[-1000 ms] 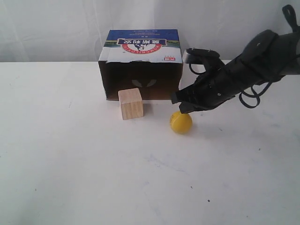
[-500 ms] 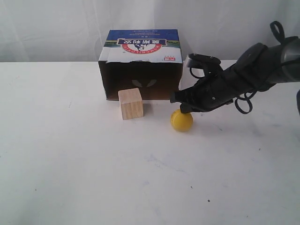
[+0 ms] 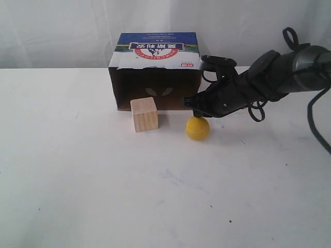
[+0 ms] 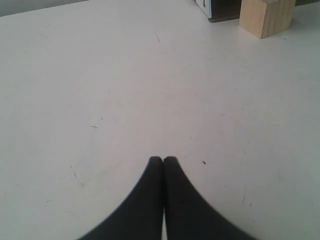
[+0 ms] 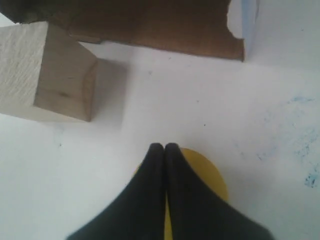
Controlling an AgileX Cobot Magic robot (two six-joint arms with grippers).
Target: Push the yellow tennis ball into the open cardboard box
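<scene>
The yellow tennis ball (image 3: 198, 128) lies on the white table just in front of the right corner of the open cardboard box (image 3: 155, 70). The box's dark opening faces the camera. My right gripper (image 3: 192, 106) hangs shut directly above the ball, its closed fingers lying over the ball (image 5: 207, 175) in the right wrist view, nothing held between them. The box's brown edge (image 5: 160, 25) shows beyond the right gripper (image 5: 164, 146). My left gripper (image 4: 163, 160) is shut over bare table, far from the ball, and does not show in the exterior view.
A pale wooden cube (image 3: 144, 113) stands in front of the box opening, left of the ball; it also shows as the wooden cube (image 4: 266, 15) and the wooden cube (image 5: 47, 75). The white table (image 3: 103, 196) spreads wide toward the front.
My right arm has swung left and toward the box, its tip now over the ball's far side. The ball has shifted slightly toward the box.
</scene>
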